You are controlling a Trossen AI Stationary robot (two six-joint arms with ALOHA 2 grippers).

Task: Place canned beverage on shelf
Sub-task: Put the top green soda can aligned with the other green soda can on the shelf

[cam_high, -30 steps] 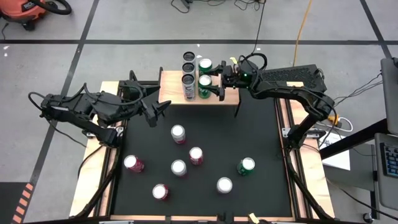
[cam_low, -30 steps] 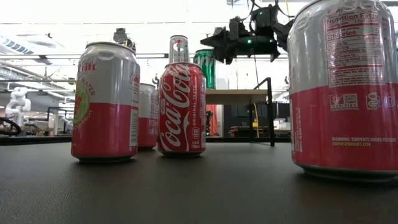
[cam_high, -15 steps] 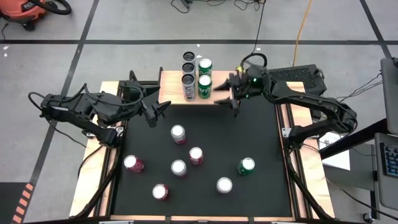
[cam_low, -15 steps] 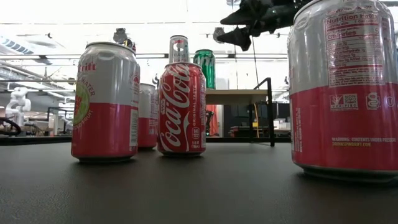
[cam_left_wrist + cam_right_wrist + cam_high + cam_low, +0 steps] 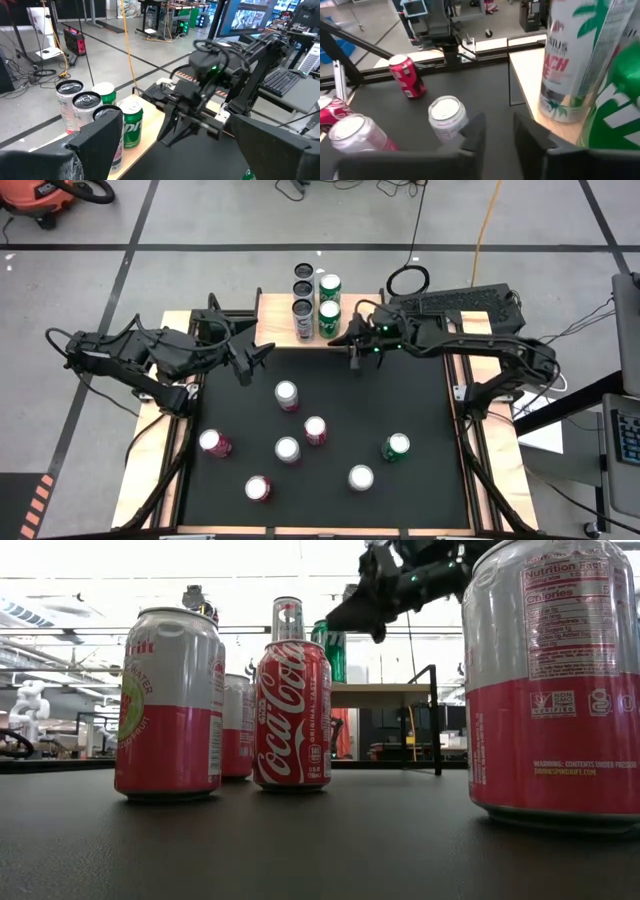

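The left gripper point(image 5: 262, 354) is held just off the left front corner of the shelf point(image 5: 272, 315), above the black mat point(image 5: 420, 410), with its fingers spread wide apart and nothing between them.

On the shelf itself, five cans are seen upright. A row of three slim cans point(image 5: 303, 288) is lined up from the shelf's back edge to its front, left of the shelf's middle. Just to the right of that row, two green cans are set one behind the other: the rear green can point(image 5: 329, 284) toward the back edge, and the front green can point(image 5: 327, 316) beside the frontmost slim can. The right third of the shelf is left bare.

The right gripper point(image 5: 351, 346) is found at the shelf's front edge, right of the front green can and clear of it. Its fingers point(image 5: 475, 131) are drawn nearly together, with only a narrow gap between them, and nothing is clasped. In the right wrist view the front green can point(image 5: 620, 105) and a slim white can point(image 5: 572, 60) are seen close by on the shelf's board point(image 5: 530, 75), off to one side of the fingers rather than between them. In the low view the gripper point(image 5: 350, 618) is seen above the level of the shelf top, partly in front of a green can point(image 5: 330, 650).

In front of the shelf, seven loose cans are scattered upright on the mat: mostly pink or red ones point(image 5: 287, 394), and, farthest to the right, a green one point(image 5: 396, 447).
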